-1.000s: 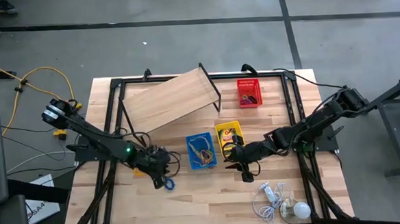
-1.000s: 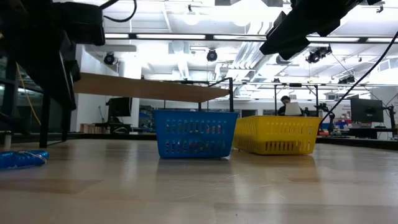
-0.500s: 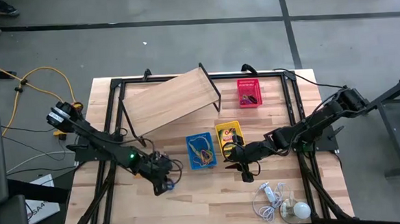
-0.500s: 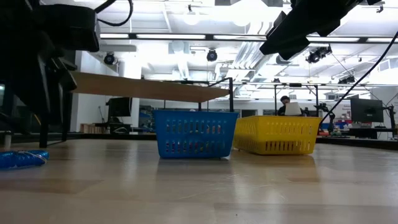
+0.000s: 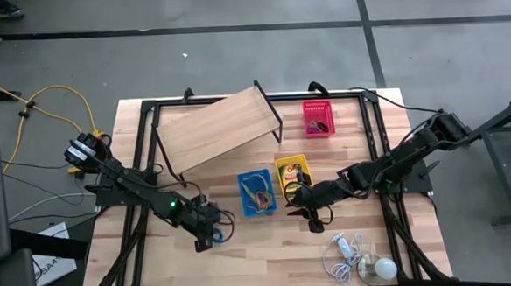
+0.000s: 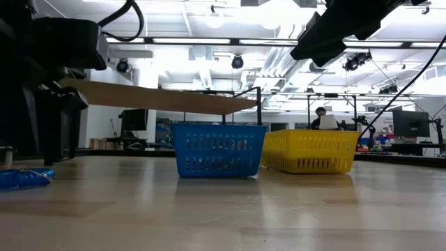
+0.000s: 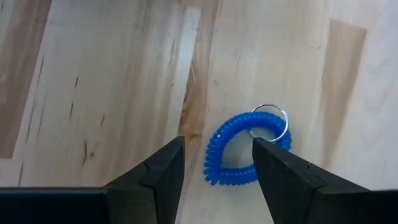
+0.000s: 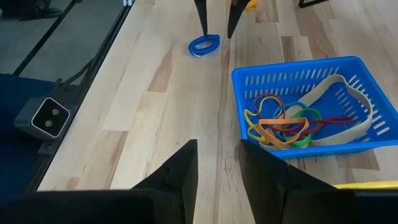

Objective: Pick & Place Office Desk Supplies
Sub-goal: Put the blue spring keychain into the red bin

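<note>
Blue coiled plastic wrist loop with small metal ring (image 7: pixel 247 150) lies on light wooden tabletop (image 5: pixel 261 248), at 8 o'clock from blue plastic basket (image 5: pixel 256 193). Left gripper (image 5: pixel 213 235) poised over it, fingers partly apart, empty; coil sits between tips, nearer one finger. Step: reaching for pick. Next move likely calls for centring, descending, closing. Right gripper (image 5: pixel 314 217) waits at 6 o'clock of yellow plastic basket (image 5: pixel 292 177), fingers partly apart, empty. Count: three baskets, third being red plastic basket (image 5: pixel 317 118); one loose coil; several coloured bands (image 8: pixel 283 121) in blue basket.

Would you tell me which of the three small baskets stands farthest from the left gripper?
The red basket, beside the wooden board; the blue basket and yellow basket sit mid-table, nearer the left gripper.
</note>
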You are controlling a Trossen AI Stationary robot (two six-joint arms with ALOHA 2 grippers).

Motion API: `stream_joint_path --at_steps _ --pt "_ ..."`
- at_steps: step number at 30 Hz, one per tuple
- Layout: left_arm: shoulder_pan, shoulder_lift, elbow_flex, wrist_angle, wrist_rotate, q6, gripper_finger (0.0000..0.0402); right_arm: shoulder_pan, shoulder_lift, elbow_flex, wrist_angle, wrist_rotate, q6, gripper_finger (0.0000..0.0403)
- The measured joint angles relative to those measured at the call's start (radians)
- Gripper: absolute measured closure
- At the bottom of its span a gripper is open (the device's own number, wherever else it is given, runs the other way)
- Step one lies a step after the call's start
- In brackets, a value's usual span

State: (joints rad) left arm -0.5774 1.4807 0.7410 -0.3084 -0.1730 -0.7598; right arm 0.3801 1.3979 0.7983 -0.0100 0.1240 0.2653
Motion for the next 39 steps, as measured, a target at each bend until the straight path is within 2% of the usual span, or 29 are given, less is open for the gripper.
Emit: stream_joint_path --at_steps 11,17,28,39 --pt "-0.041 0.003 0.000 -0.002 -0.090 0.056 0.0220 0.000 0.000 0.000 0.000 0.000 0.000 0.0298" --pt "-0.041 0.003 0.000 -0.002 -0.095 0.072 0.0220 0.000 0.000 0.000 0.000 0.000 0.000 0.0298" --pt "-0.057 0.003 0.000 0.016 -0.152 0.208 0.0220 0.000 0.000 0.000 0.000 0.000 0.000 0.0298" --pt "-0.088 0.057 0.000 0.027 -0.156 0.213 0.0221 0.000 0.000 0.000 0.000 0.000 0.000 0.0298"
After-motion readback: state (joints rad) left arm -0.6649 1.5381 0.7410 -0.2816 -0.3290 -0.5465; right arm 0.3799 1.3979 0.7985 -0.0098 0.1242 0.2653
